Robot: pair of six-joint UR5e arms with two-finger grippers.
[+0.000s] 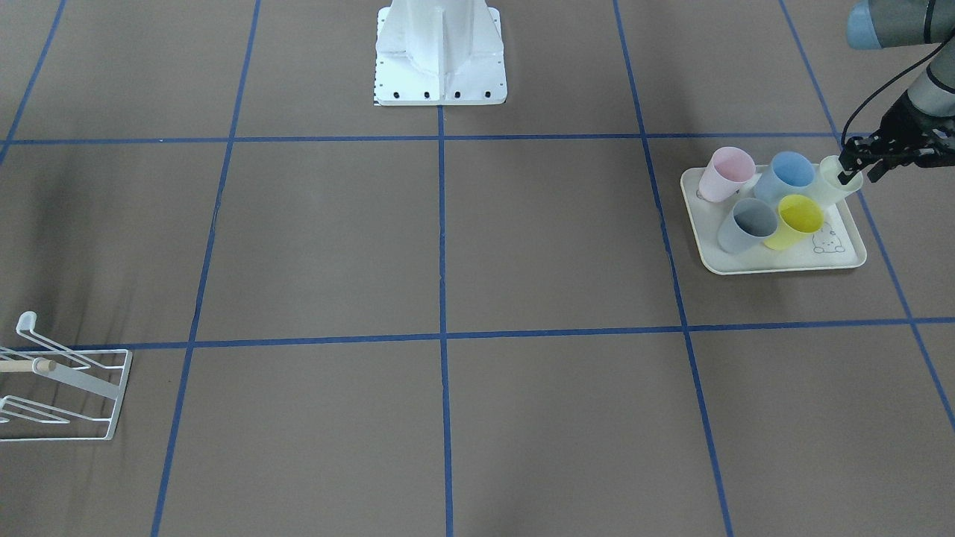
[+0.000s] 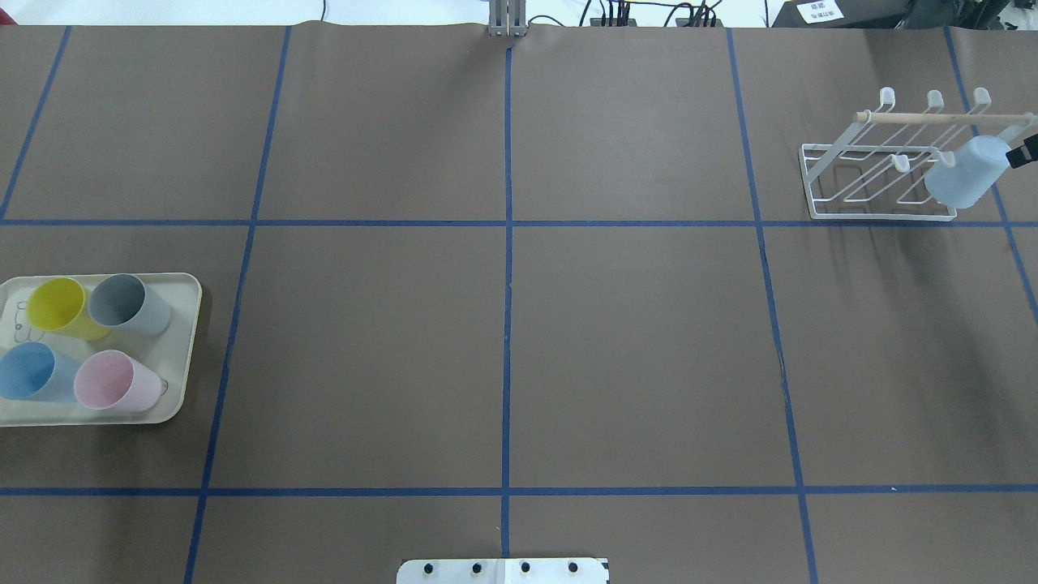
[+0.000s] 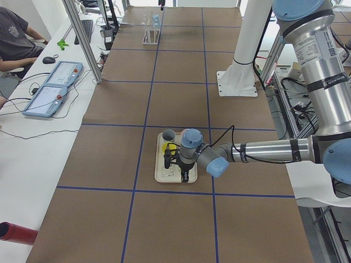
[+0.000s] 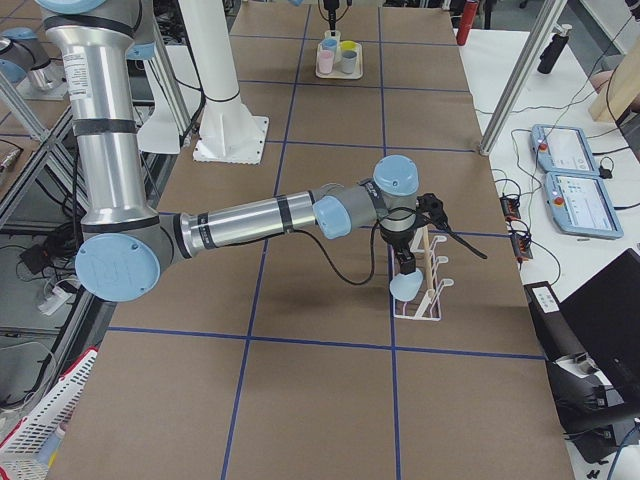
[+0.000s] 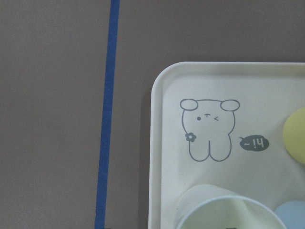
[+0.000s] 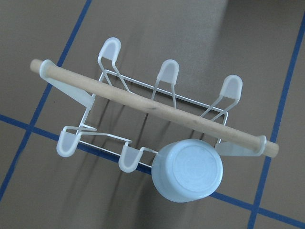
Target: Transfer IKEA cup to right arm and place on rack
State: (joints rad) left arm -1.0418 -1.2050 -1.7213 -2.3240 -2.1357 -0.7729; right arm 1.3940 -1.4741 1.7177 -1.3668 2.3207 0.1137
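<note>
A pale green cup (image 1: pixel 835 179) stands on the far corner of the cream tray (image 1: pixel 847 257); in the left wrist view its rim (image 5: pixel 224 207) fills the bottom edge. My left gripper (image 1: pixel 859 176) hangs open over it, with its fingers straddling the cup's wall. A light blue cup (image 2: pixel 965 180) hangs upside down on an end prong of the white wire rack (image 2: pixel 876 174); its base (image 6: pixel 188 171) shows free of any finger. Only a black tip of my right gripper (image 2: pixel 1023 152) shows beside that cup, and the gripper is open.
Pink (image 1: pixel 725 173), blue (image 1: pixel 787 175), grey (image 1: pixel 748 224) and yellow (image 1: pixel 797 220) cups stand on the tray. The rack's wooden dowel (image 6: pixel 152 102) runs above the prongs. The robot's white base (image 1: pixel 440 52) stands at the table's middle rear. A person sits at a side desk (image 3: pixel 13 38).
</note>
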